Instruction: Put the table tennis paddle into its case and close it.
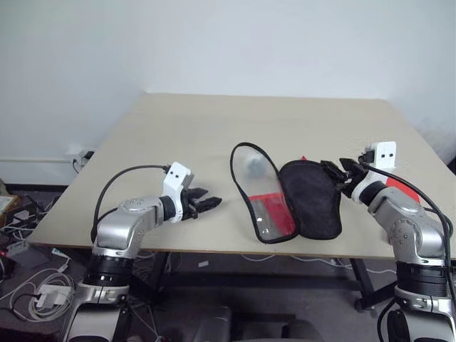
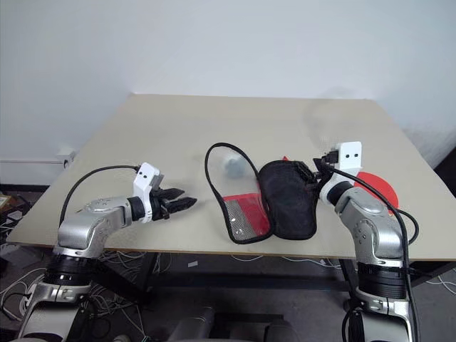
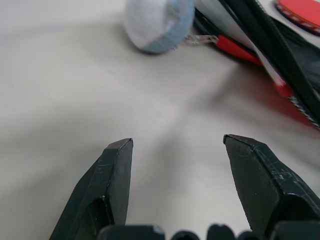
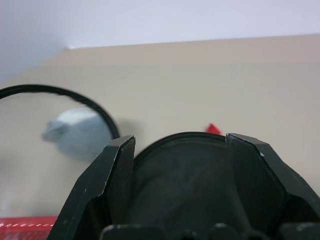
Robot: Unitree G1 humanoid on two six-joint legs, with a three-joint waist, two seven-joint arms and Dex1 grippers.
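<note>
Pale bench (image 1: pixel 178 128): the case (image 1: pixel 285 192) lies unzipped between both empty, parted hands, right hand (image 1: pixel 340 173) at its edge, left hand (image 1: pixel 209 204) well apart.

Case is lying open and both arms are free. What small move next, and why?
Probably swing the right gripper, jaws open and empty, back toward the table tennis paddle lying behind its wrist. The case is already spread open, black lining up, clear panel toward the left gripper, so only the paddle is missing.
</note>
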